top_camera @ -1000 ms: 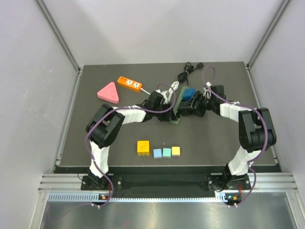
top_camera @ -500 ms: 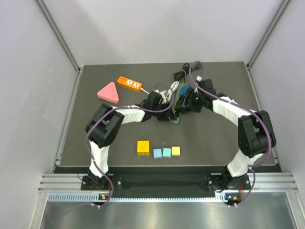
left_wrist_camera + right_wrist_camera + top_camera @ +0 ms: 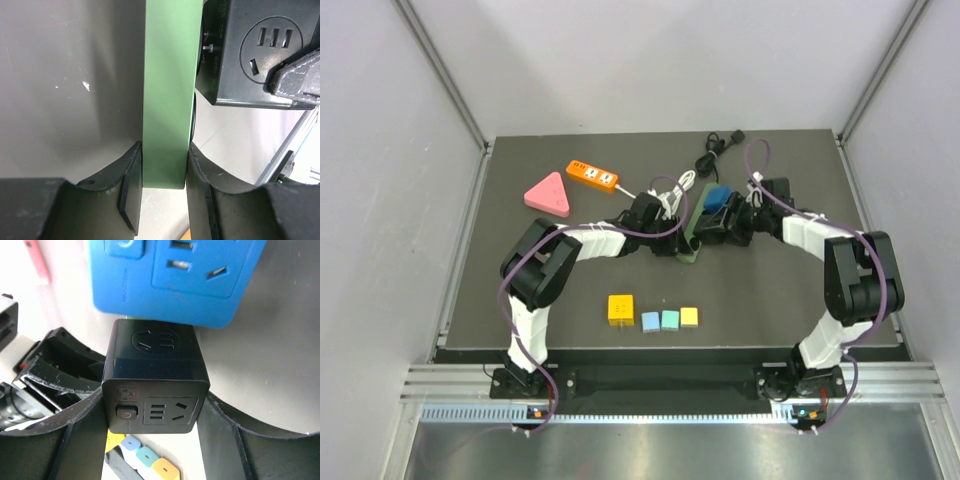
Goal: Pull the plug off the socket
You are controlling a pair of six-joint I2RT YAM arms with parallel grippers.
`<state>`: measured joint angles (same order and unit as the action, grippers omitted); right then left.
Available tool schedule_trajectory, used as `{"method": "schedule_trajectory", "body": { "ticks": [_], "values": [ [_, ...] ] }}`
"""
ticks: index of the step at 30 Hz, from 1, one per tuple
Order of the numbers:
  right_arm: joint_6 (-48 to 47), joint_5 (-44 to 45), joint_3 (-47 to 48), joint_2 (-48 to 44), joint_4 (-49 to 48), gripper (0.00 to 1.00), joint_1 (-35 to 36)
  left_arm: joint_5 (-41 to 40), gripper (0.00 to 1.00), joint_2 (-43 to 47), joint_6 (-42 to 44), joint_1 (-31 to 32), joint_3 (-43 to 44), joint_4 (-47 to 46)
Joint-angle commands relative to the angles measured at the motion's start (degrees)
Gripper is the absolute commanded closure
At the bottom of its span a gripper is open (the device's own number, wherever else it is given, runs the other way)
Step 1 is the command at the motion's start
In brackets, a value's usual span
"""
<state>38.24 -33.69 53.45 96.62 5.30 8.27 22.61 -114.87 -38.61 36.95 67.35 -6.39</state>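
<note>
A green socket strip (image 3: pixel 692 226) lies mid-table, seen edge-on in the left wrist view (image 3: pixel 170 90). My left gripper (image 3: pixel 164 150) is shut on its near end, low in the top view (image 3: pixel 681 241). The plug is a black cube (image 3: pixel 155 370) with its own outlets, and it stands against the strip's face (image 3: pixel 250 55). A metal pin (image 3: pixel 209 47) shows in the thin gap between them. My right gripper (image 3: pixel 152 395) is shut on the cube's two sides, reaching in from the right (image 3: pixel 728 226). A blue cube adapter (image 3: pixel 170 275) sits on the strip just beyond (image 3: pixel 717 196).
An orange power strip (image 3: pixel 592 175) and a pink triangle (image 3: pixel 547 193) lie at the back left. A black cable (image 3: pixel 710 152) is coiled at the back. A yellow cube (image 3: pixel 620 308) and a row of three small cubes (image 3: pixel 669 319) sit near the front.
Half a second ago the right arm had swung toward the back left, carrying the cubes and strip that way. It is now back where it was a second ago. Both grips are unchanged.
</note>
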Motion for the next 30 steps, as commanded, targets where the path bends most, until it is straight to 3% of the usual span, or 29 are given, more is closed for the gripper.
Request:
{"method": "schedule_trajectory", "body": {
  "ticks": [1, 3, 8, 10, 13, 17, 20, 23, 30],
  "values": [
    [-9.3, 7.9, 4.4, -5.0, 9.6, 1.00, 1.4, -14.8, 1.00, -1.0, 1.5, -4.3, -2.5, 8.2],
    [-12.2, 18.5, 5.3, -6.5, 12.9, 1.00, 5.0, -14.8, 1.00, -0.7, 1.5, -4.3, -2.3, 8.3],
    [-13.6, 28.4, 4.8, -7.7, 13.9, 1.00, 8.1, -15.1, 1.00, -0.4, 1.7, -4.2, -1.5, 9.1],
    [-13.8, 27.5, 4.3, -7.5, 13.4, 1.00, 7.5, -15.1, 1.00, -0.4, 1.9, -4.3, -1.5, 9.3],
    [-12.6, 18.4, 2.6, -7.9, 11.1, 1.00, 3.9, -15.1, 1.00, -0.4, 2.0, -4.3, -1.5, 9.4],
    [-7.3, -2.4, 0.0, -6.2, 2.3, 1.00, -1.8, -15.1, 1.00, -0.7, 2.0, -4.3, -1.5, 9.3],
    [-5.6, -8.7, 0.2, -4.1, 0.6, 1.00, -2.6, -14.9, 1.00, -0.9, 2.0, -4.3, -1.5, 9.1],
    [-6.2, -8.2, 0.9, -4.0, 1.6, 1.00, -2.6, -14.8, 1.00, -0.9, 2.0, -4.3, -1.4, 8.9],
    [-12.4, 4.4, 3.4, -8.0, 11.3, 1.00, 0.6, -14.7, 1.00, -0.7, 2.3, -4.3, -0.6, 9.4]
  ]
}}
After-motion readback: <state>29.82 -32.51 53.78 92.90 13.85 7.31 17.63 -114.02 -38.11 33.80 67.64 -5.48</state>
